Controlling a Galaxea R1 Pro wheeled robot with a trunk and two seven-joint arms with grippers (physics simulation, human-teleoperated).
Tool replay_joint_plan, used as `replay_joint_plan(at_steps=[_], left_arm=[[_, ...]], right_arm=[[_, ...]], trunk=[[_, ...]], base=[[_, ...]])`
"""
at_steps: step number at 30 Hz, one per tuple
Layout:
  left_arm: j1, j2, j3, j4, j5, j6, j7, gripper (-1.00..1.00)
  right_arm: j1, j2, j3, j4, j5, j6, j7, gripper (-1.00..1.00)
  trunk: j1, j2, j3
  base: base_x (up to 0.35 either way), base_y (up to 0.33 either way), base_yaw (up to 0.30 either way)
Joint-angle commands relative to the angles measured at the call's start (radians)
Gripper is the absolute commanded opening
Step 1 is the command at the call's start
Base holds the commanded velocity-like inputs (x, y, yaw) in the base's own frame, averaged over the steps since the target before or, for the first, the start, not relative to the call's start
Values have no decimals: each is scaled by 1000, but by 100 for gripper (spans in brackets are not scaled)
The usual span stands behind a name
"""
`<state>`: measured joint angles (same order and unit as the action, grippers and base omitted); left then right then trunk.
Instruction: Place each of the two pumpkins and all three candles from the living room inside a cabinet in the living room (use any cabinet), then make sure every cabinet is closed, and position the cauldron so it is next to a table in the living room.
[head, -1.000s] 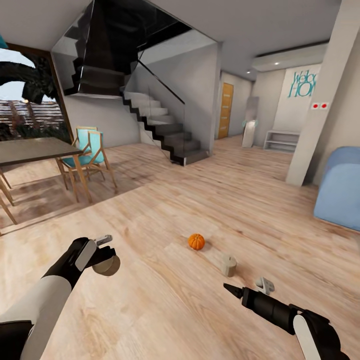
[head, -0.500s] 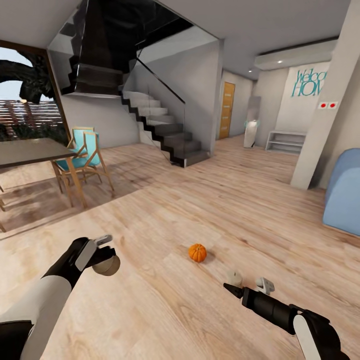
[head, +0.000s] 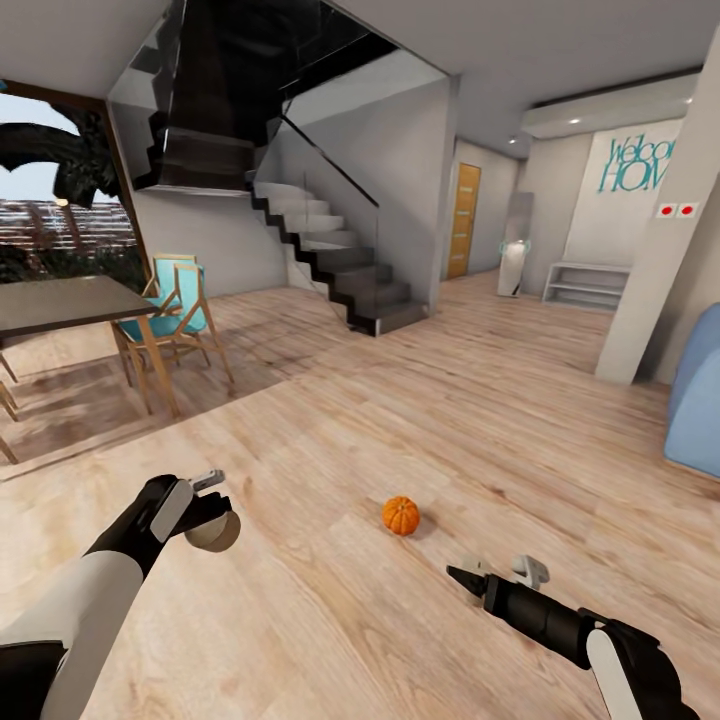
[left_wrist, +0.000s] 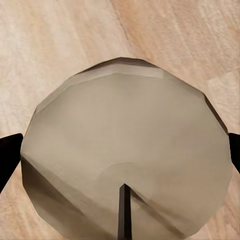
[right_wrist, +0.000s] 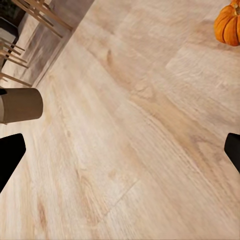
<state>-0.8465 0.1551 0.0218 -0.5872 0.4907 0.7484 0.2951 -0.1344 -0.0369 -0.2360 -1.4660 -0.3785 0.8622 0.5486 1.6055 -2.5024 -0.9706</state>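
Centrally on the wooden floor (head: 480, 420) lies one pumpkin (head: 400, 515), orange and ribbed, resting on the boards between the two arms and somewhat farther off than either; the same pumpkin (right_wrist: 229, 24) appears at the edge of the right wrist view, alone on the planks. Left tool (head: 208, 505): raised above the floor at near left, pinching a candle (head: 212, 530), a stubby beige-grey cylinder held upright; in the left wrist view the candle (left_wrist: 125, 160) shows one flat end between two dark fingertips (left_wrist: 9, 155) that press its opposite sides; the candle (right_wrist: 20, 105) is also seen from the right wrist camera, hanging clear of the floor. Right tool (head: 490, 580): at near right, low over the floor and pointing toward the left; its fingers are spread wide apart with nothing between them, bare planks showing between the dark fingertips (right_wrist: 10, 155). Surroundings: at far left a dark surface (head: 60, 300) with wooden chairs (head: 175, 310) with teal seats; behind, a dark staircase (head: 330, 260) with a glass rail; at the right edge a pale blue sofa (head: 700, 400) beside a white pillar (head: 655, 250).
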Motion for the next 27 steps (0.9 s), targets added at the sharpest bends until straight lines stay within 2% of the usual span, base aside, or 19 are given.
replay_joint_plan(at_steps=[1, 12, 27], left_arm=[[-1, 0, 1, -1, 9, 3, 6, -100], [0, 0, 1, 0, 9, 3, 6, -100], [-1, 0, 1, 0, 10, 3, 6, -100]], right_arm=[[-1, 0, -1, -1, 0, 6, 4, 100], [-1, 1, 0, -1, 2, 6, 4, 100], [0, 1, 0, -1, 4, 6, 4, 100]], trunk=[[0, 0, -1], [0, 0, -1], [0, 0, -1]], base=[[67, 0, 37], [119, 0, -5], [71, -51, -241]])
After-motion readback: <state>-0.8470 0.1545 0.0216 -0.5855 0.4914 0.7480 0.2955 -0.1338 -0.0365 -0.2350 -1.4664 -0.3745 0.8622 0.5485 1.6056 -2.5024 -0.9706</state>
